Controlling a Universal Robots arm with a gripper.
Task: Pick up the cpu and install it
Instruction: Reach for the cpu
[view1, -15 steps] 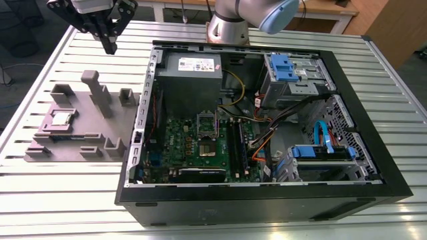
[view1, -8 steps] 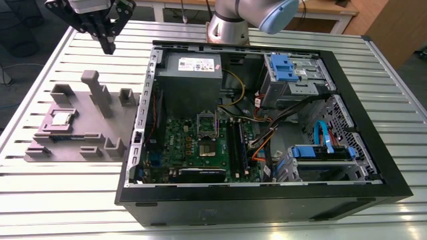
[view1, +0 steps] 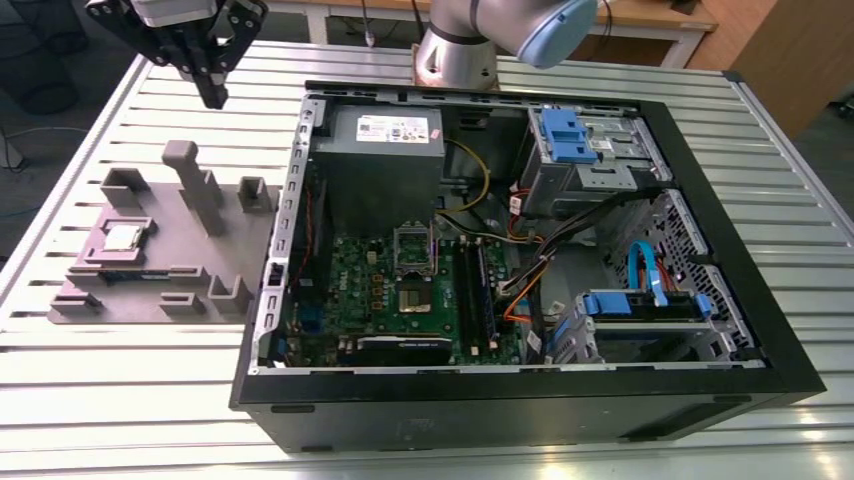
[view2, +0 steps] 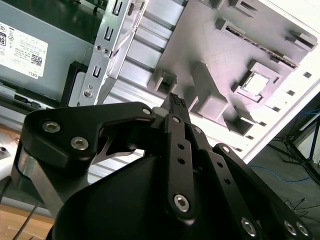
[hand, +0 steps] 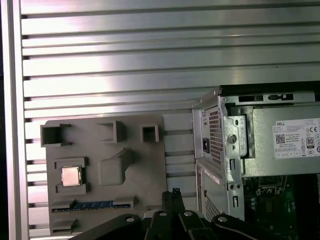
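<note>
In the exterior view, the black two-fingered gripper (view1: 214, 98) hangs high over the slatted aluminium table (view1: 134, 400), beyond the far edge of the mauve-grey plastic tray with upright blocks (view1: 167, 252). Its jaws are drawn together to a narrow point with nothing between them. The small, flat, square CPU with a shiny silver top (view1: 124, 237) lies in a shallow recess of that tray, well apart from the fingertips. From the gripper it sits lower, nearer the camera and a little toward the exterior view's left. The open black computer case (view1: 534, 405) stands to the exterior view's right of the tray. The metal-framed socket (view1: 412, 285) on its green motherboard looks unfilled.

In the second wrist view, the gripper (view2: 176, 101) points down toward the tray (view2: 210, 50), fingers pressed close and empty. The CPU (view2: 255, 84) shows as a bright square in its recess, off to one side of the fingertip line, not under it.

In the first wrist view, the closed fingertips of the gripper (hand: 173, 192) sit over the tray's case-side edge (hand: 145, 165). The CPU (hand: 70, 176) lies flat near the tray's opposite side, away from the case. Being square, it has no long axis, and its edges run parallel to the tray's edges. The pickup is judged not yet begun.
</note>
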